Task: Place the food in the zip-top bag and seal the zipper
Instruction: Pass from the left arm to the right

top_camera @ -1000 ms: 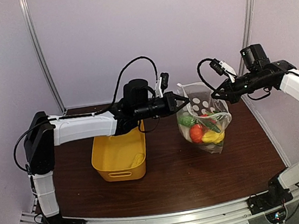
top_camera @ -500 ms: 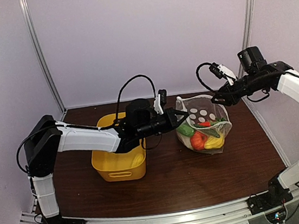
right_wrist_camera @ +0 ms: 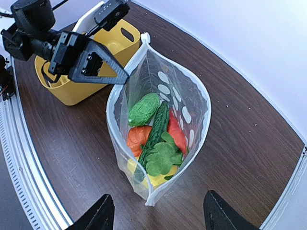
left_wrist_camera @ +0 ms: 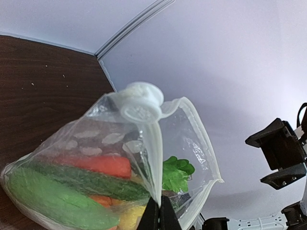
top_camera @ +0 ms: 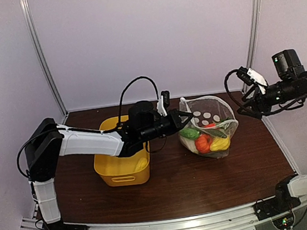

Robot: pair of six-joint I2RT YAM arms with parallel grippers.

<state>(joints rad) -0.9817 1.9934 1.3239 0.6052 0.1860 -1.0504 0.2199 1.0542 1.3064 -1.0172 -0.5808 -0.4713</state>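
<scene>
**Bag Pinched at the Rim**

Gripping zip-top bag at its 9 o'clock rim with left gripper, pinched tight. Holding right gripper spread wide, empty, apart at 3 o'clock. Containing most of the food; printed with white dots.

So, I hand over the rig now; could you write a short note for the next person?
Left gripper: shut on the mouth edge of the bag, holding it up.
Right gripper: open, off to the bag's right, touching nothing.
Food: mostly inside the bag, which rests on the table beside the yellow tub.
Done: loading, all but a yellow piece still in the tub.
Left: the zipper is unsealed and the mouth is wide open; add the last piece, then close it.
</scene>
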